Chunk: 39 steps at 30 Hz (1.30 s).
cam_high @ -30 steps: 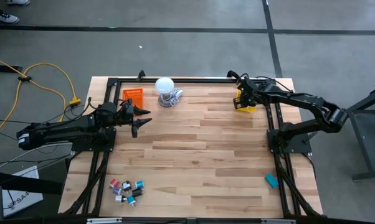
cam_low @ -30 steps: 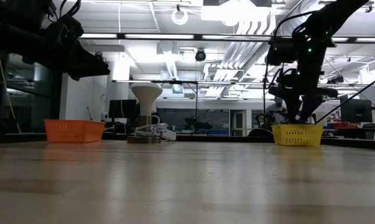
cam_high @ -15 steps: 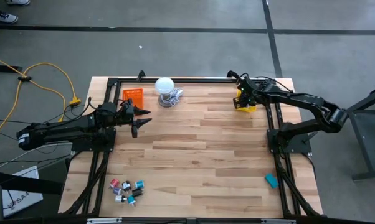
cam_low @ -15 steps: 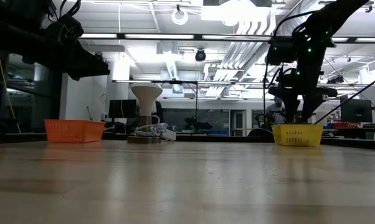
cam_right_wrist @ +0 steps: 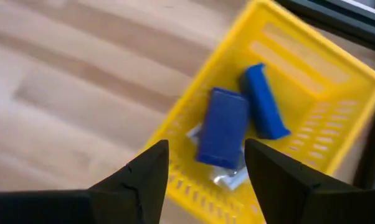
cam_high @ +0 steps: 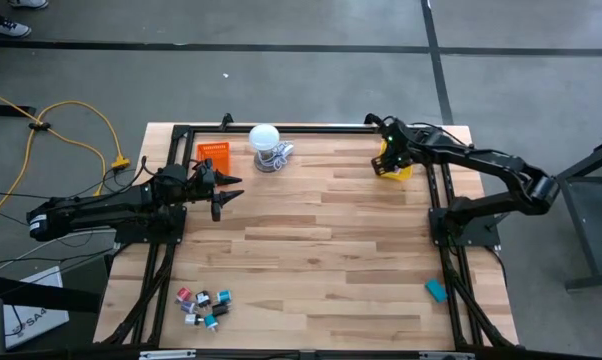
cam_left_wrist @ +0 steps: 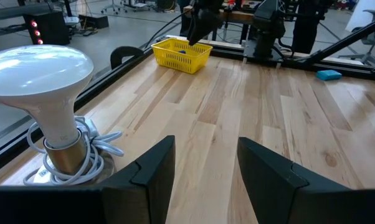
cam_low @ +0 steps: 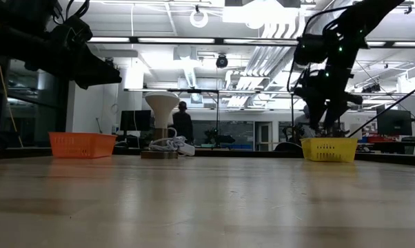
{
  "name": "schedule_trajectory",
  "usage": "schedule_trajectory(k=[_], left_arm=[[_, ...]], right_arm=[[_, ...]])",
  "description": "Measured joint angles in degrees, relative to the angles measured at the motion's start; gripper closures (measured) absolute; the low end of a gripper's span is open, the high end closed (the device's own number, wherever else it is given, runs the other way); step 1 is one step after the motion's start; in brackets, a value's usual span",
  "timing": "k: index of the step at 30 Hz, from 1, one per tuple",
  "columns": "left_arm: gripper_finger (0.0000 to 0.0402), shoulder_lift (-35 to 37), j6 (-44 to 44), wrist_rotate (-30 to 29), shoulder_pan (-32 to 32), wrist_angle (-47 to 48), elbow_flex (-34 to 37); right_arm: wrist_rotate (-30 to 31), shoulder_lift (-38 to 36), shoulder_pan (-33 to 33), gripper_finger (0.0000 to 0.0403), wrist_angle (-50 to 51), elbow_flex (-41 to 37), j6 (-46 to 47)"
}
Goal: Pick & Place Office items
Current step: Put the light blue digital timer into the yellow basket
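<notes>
Yellow tray [cam_high: 392, 168] at the tabletop's far right edge is sitting under my right gripper [cam_right_wrist: 203, 177], whose fingers are spread and carrying nothing. The right wrist view is showing two blue blocks [cam_right_wrist: 222, 126] lying side by side inside the tray; the high view is hiding them. Remaining small items [cam_high: 204, 305] are clustering near the front left corner, with a teal block [cam_high: 437, 290] near the right edge. My left gripper [cam_left_wrist: 202, 163], parted and empty near the orange tray [cam_high: 213, 152], is hanging nearer the cluster, so I'm judging it better placed.
</notes>
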<state>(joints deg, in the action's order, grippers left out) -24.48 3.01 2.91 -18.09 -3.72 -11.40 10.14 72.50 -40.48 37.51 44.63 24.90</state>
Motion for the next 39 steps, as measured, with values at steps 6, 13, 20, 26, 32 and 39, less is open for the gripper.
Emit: schedule_trajectory(k=[6,13,20,26,32,39], left_arm=[[0.0234,-0.01,0.0,0.01,0.0,0.0,0.0],[0.0234,0.0,0.0,0.01,0.0,0.01,-0.01],[0.0234,-0.01,0.01,0.01,0.0,0.0,0.0],[0.0234,0.0,0.0,0.01,0.0,0.0,0.0],[0.0234,-0.01,0.0,0.0,0.0,0.0,-0.01],[0.0234,0.01,0.0,0.01,0.0,0.0,-0.02]], right_arm=[[-9.71,-0.82,1.98,0.0215,0.12,2.08,-6.91],[-19.3,-1.13,8.45,0.0224,0.13,2.55,-12.42],[-20.15,-1.11,20.25,0.0228,-0.05,2.55,-12.17],[-17.1,-1.11,31.26,0.0228,-0.3,2.55,-1.75],[-14.36,-1.09,42.21,0.0231,-0.07,2.46,10.76],[-11.57,-0.96,52.94,0.0231,-0.05,2.46,27.36]])
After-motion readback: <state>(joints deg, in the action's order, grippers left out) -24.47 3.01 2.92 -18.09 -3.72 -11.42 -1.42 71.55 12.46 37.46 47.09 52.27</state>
